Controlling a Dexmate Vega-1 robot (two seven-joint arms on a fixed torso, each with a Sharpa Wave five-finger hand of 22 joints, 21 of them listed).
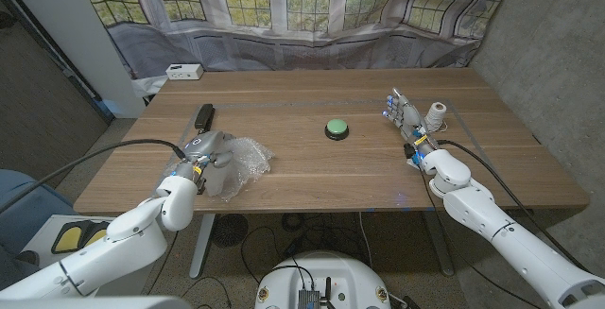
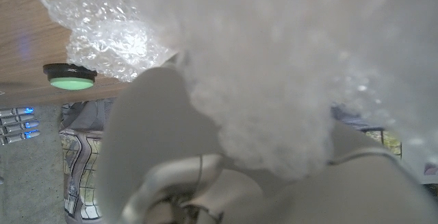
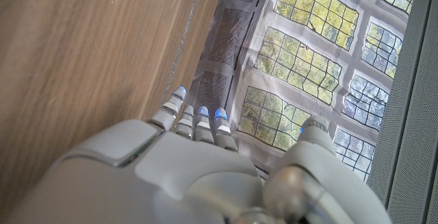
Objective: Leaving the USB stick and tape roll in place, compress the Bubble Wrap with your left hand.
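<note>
The crumpled clear bubble wrap [image 1: 238, 165] lies at the table's front left. My left hand [image 1: 204, 152] sits on its left part with fingers curled into it, gripping it. In the left wrist view the wrap [image 2: 274, 59] bulges right against that hand [image 2: 198, 169]. The black USB stick [image 1: 203, 115] lies just beyond the hand, apart from it. The white tape roll [image 1: 436, 113] stands at the right side of the table. My right hand [image 1: 405, 115] stands beside the roll with its fingers [image 3: 198, 118] stretched out and holding nothing.
A green push button [image 1: 337, 128] [image 2: 68, 80] sits mid-table between the wrap and my right hand. A small white box [image 1: 184, 71] lies at the far left edge. A curtain [image 1: 312, 44] hangs behind the wooden table [image 1: 321, 172].
</note>
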